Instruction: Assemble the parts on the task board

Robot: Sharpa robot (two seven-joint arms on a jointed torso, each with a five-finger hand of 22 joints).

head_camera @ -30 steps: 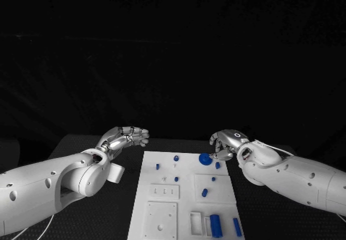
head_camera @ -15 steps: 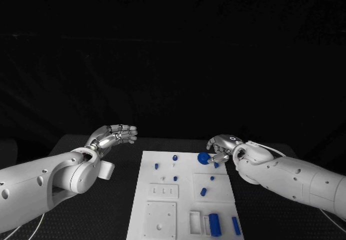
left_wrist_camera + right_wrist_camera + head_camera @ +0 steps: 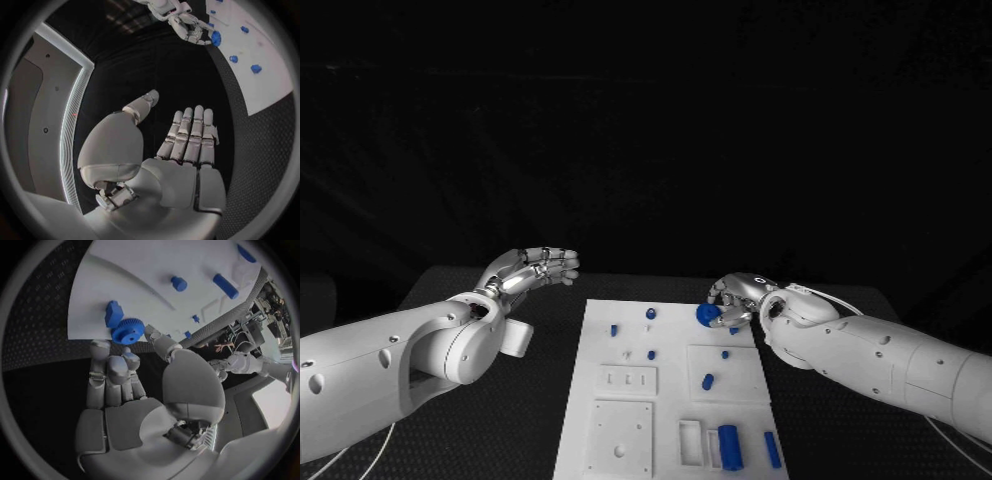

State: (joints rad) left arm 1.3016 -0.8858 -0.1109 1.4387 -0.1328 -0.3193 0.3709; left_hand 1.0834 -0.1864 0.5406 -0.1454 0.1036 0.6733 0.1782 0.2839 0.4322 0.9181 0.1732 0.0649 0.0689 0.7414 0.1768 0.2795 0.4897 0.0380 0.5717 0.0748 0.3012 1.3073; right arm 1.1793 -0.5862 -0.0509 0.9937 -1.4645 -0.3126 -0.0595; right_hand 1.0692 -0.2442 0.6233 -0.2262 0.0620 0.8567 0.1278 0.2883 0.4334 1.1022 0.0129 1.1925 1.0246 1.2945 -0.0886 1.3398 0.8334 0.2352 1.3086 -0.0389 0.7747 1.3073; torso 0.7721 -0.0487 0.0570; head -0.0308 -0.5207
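So we're looking down at the task board (image 3: pixel 664 400), the white plate running down the middle of the black table (image 3: pixel 516 410). Our right hand (image 3: pixel 737 300) sits at the board's far right corner, roughly 1 o'clock from the board's centre, and it's reaching for a blue gear (image 3: pixel 710 315) that still lies on the board. The right wrist view backs this up: the gear (image 3: pixel 128 331) sits right at the fingertips (image 3: pixel 131 359), just over the board's edge, with a small blue block (image 3: pixel 113 313) touching or just beside it — we can't tell which.

Our left hand (image 3: pixel 531 268) hangs off the board's far left corner, around 10 o'clock, well apart from the board. It holds nothing; in the left wrist view the fingers (image 3: pixel 190 134) are stretched out flat and close together with the thumb out to the side, while from the head they look loosely curled.

The rest of the parts are scattered on the board: a small blue peg (image 3: pixel 651 313) near the far edge at 12 o'clock, another blue piece (image 3: pixel 708 380) about mid-board, and a blue cylinder (image 3: pixel 728 443) plus a thin blue bar (image 3: pixel 772 450) in the near right area, around 5 o'clock.
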